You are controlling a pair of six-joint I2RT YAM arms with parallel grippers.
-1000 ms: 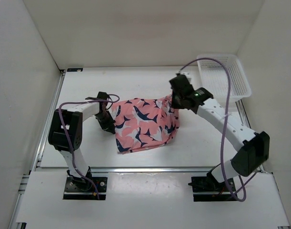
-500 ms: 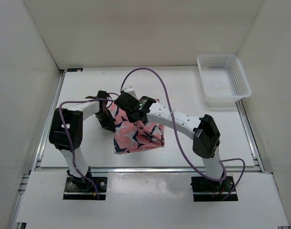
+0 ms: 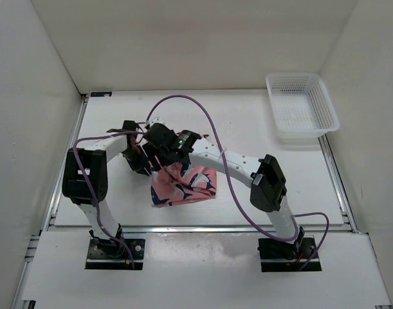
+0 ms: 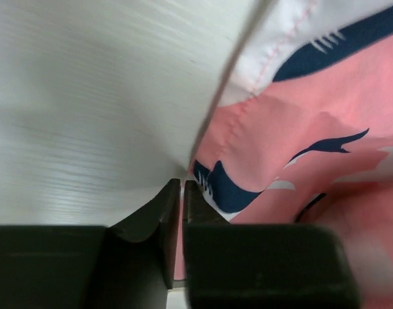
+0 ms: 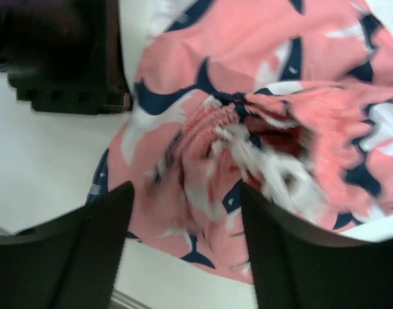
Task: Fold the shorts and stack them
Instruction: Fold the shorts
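Observation:
The salmon-pink shorts (image 3: 186,185) with navy and white shark shapes lie folded over in a small bundle near the table's front middle. My right gripper (image 3: 156,149) hangs over their left edge. In the right wrist view it (image 5: 183,248) stands wide open above the bunched waistband (image 5: 235,109), holding nothing. My left gripper (image 3: 139,161) is at the same left edge. In the left wrist view its jaws (image 4: 182,185) stand a thin slit apart with pink cloth of the shorts (image 4: 299,135) in the slit.
A white mesh basket (image 3: 302,106) sits at the back right corner. White walls close the table on three sides. The right arm (image 3: 238,164) stretches across the table's middle, its purple cable (image 3: 215,129) looping above.
The right arm swung from the right side across to the left, carrying the shorts' right half over the left half, then opened its jaws. The left gripper shifted slightly left and loosened a little.

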